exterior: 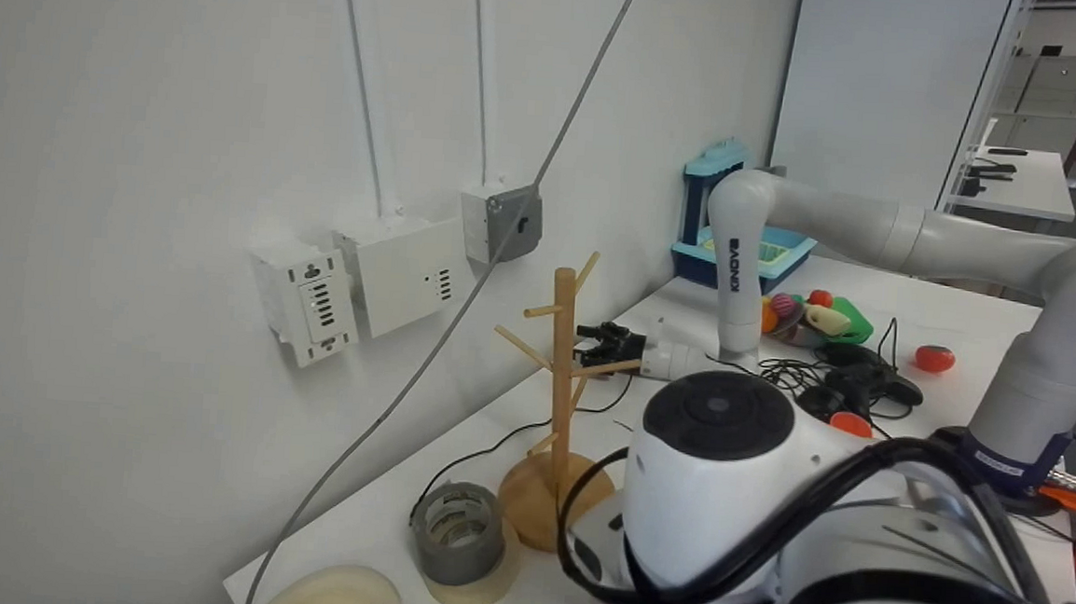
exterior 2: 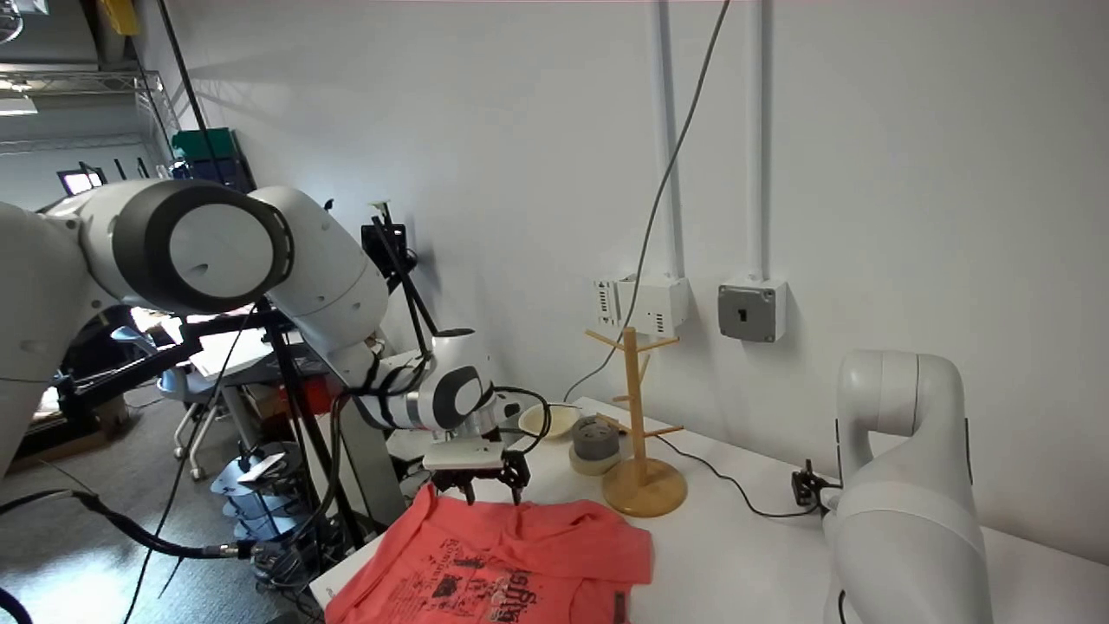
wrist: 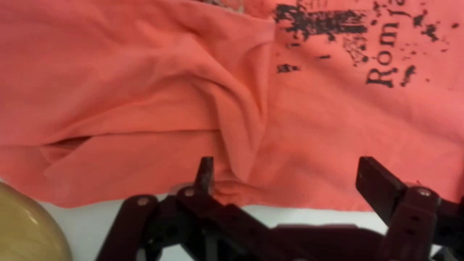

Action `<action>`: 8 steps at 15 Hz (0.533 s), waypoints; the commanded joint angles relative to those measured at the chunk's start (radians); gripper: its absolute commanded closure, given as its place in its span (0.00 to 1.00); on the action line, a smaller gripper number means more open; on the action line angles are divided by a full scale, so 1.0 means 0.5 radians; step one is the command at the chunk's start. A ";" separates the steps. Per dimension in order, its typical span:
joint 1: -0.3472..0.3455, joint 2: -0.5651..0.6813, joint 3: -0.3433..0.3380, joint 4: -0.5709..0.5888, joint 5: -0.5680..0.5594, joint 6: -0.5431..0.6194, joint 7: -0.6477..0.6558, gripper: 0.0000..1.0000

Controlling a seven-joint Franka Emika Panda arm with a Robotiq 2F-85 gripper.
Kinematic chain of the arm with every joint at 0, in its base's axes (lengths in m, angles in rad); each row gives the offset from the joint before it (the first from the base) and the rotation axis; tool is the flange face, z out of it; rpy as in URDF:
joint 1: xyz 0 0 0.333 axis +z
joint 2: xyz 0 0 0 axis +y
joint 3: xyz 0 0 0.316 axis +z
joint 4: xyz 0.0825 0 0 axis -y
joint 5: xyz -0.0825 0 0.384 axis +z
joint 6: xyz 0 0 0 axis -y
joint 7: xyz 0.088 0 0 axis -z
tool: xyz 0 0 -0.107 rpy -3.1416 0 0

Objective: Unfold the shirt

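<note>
Gripper nearest in the wrist view, jaws wide apart over the edge of the shirt, creased and partly doubled over on the white table. Mug tree just beside that edge, stacked tape rolls next to it; in an exterior view only slivers of the shirt show below the Panda arm. Readable: "Rom" on the shirt, "KINOVA" on the neighbouring arm.

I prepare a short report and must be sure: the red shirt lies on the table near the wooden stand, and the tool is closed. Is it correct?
The tool is open, not closed: the wrist view shows its fingers apart. The rest is right: the red shirt lies on the table near the wooden stand.
</note>
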 commanded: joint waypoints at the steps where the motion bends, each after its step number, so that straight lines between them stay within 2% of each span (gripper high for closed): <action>1: 0.030 0.043 -0.121 -0.005 -0.147 0.050 0.115 0.00; 8: 0.022 0.144 -0.164 -0.045 -0.184 0.027 0.232 0.00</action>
